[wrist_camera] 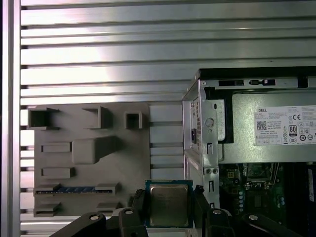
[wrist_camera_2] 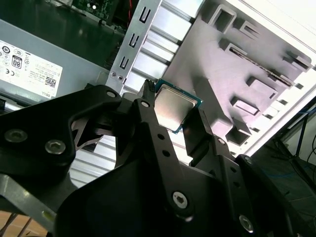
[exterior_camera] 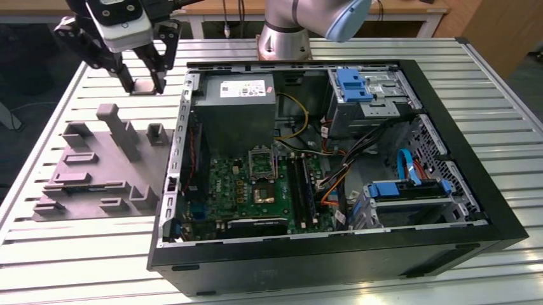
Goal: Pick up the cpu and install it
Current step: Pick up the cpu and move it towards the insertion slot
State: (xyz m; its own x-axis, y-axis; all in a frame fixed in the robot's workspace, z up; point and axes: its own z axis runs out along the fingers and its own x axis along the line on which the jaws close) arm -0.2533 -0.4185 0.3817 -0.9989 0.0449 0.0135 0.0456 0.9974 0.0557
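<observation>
At the exterior view's far left, the gripper [exterior_camera: 144, 86] hangs fingers-down over the slatted table [exterior_camera: 76, 260]. It pinches the cpu [wrist_camera: 169, 205] by two opposite edges. It sits past the far edge of the grey fixture plate [exterior_camera: 93, 171], just left of the open computer case [exterior_camera: 339, 260]. Further right, inside the case, the black socket [exterior_camera: 261, 162] sits on the motherboard.

Arm [exterior_camera: 287, 33]: the grey base joint stands upright at the far edge of the exterior view, with a pale blue-capped joint beside it.
Wrist [exterior_camera: 119, 22]: a white and black block at the exterior view's upper left, pointing down.
Gripper [exterior_camera: 145, 84]: black with two fingers, raised, tips downward.
Fingers [wrist_camera_2: 148, 123]: dark bars with screw holes, closed in from opposite sides in both wrist views.
Hold: the cpu [wrist_camera: 169, 205] is clamped by its edges between the fingertips, its metal top facing both wrist cameras.
</observation>
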